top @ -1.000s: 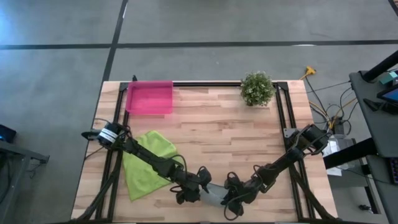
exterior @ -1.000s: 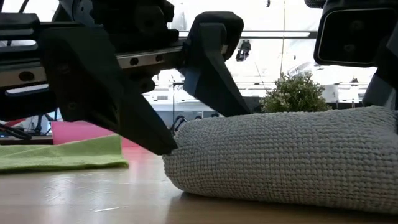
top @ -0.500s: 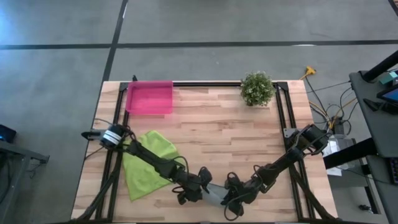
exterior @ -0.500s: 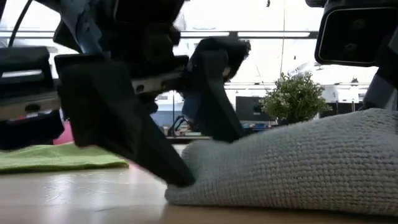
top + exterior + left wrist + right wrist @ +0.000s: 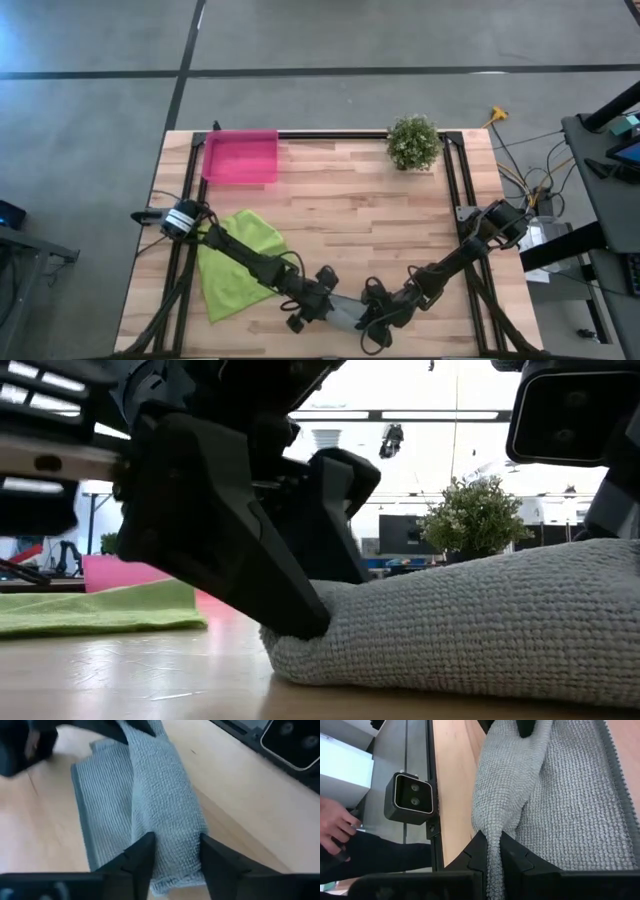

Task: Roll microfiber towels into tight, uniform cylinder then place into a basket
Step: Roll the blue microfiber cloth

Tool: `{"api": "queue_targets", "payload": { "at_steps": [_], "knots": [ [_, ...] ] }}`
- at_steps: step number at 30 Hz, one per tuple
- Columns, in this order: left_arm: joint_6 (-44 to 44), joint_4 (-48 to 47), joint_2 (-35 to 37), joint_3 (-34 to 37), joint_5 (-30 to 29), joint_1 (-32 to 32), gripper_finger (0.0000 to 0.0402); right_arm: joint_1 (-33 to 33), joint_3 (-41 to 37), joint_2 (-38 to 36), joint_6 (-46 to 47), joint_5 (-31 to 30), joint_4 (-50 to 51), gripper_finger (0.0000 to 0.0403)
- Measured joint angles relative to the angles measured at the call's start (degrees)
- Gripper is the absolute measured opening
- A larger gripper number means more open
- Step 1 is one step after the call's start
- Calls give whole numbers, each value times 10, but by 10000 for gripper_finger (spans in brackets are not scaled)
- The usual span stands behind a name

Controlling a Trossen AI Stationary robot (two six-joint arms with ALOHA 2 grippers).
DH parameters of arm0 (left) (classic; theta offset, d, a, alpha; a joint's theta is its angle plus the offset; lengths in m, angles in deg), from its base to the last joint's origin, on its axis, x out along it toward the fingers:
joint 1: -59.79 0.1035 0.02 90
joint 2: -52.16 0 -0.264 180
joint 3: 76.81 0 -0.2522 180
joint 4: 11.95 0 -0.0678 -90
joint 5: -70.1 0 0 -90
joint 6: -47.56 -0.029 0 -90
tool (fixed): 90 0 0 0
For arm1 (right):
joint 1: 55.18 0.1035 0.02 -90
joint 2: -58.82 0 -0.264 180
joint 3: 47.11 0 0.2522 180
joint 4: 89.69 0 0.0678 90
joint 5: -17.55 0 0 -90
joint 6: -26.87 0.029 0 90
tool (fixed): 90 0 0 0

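A: How should this roll be made properly?

B: Both ends of the grey towel [image 5: 345,312], lying at the near edge of the counter [image 5: 340,215], should turn together, with even tension, so the cylinder comes out tight and uniform.

A: State of the jaws?

B: The left gripper [image 5: 176,851] has its jaws partly apart, straddling a raised fold of the towel. The right gripper [image 5: 493,851] is clamped on the opposite end. The green towel [image 5: 236,262] lies flat near the left edge; the basket [image 5: 240,156] sits at the far left corner.
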Motion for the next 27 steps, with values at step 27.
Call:
{"api": "queue_targets", "payload": {
  "at_steps": [27],
  "knots": [
    [402,-4,-6,17,152,22,8,-3,-12,-2,91,3,-1,23]
  ]
}}
